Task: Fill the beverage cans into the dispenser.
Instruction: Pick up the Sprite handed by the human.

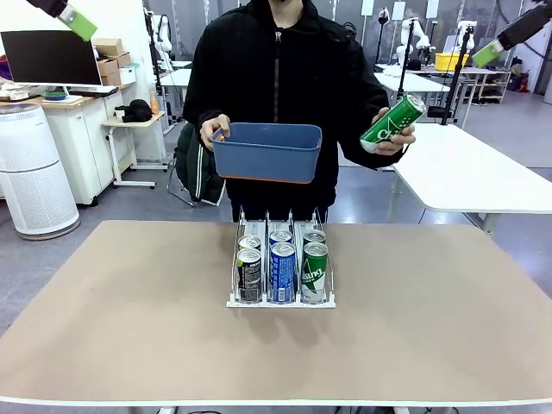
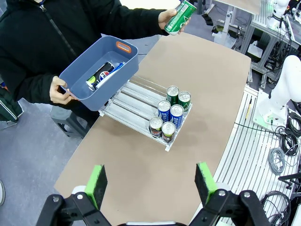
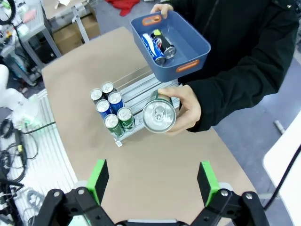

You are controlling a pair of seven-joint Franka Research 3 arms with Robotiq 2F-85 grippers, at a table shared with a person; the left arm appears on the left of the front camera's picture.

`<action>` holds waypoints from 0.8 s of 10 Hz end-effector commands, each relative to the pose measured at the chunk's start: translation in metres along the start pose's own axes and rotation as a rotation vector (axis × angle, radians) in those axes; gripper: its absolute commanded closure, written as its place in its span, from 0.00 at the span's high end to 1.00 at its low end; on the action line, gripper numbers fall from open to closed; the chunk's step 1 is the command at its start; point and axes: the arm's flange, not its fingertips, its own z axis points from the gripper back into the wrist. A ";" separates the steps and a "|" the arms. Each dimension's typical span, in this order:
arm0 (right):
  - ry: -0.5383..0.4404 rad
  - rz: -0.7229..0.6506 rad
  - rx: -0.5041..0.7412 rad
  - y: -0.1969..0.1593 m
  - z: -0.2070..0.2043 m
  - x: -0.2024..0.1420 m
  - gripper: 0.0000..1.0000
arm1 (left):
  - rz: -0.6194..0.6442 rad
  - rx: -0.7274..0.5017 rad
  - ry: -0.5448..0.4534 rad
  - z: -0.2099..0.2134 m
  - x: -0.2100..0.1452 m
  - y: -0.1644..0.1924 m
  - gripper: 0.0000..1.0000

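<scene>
The white wire dispenser [image 1: 280, 302] stands mid-table with two beverage cans in each lane: dark [image 1: 249, 274], blue [image 1: 283, 271] and green [image 1: 315, 271] in front. Its back lanes [image 2: 132, 100] [image 3: 137, 85] are bare. Across the table, a person holds up a green can [image 1: 392, 122] [image 2: 179, 17] [image 3: 159, 115] in one hand. My left gripper [image 2: 150, 184] [image 1: 76, 19] and right gripper [image 3: 153, 181] [image 1: 488, 52] hang high above the table, both open, nothing between their green pads.
In the other hand the person holds a blue plastic bin [image 1: 267, 155] [image 2: 120, 77] [image 3: 184, 35] above the dispenser's far end, with a few more cans [image 3: 157, 44] [image 2: 104, 75] lying in it. Bare tan tabletop [image 1: 129, 319] surrounds the dispenser.
</scene>
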 end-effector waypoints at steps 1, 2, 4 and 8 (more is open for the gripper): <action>0.031 0.023 0.021 -0.004 -0.019 0.018 1.00 | 0.000 0.006 0.004 -0.001 -0.001 0.001 1.00; 0.051 0.035 0.039 -0.007 -0.027 0.026 1.00 | 0.000 0.006 0.004 -0.001 -0.001 0.001 1.00; 0.071 0.037 0.067 -0.005 -0.045 0.036 1.00 | 0.000 0.006 0.004 -0.001 -0.001 0.001 1.00; 0.115 0.052 0.046 -0.007 -0.074 0.045 1.00 | 0.000 0.006 0.004 -0.001 -0.001 0.001 1.00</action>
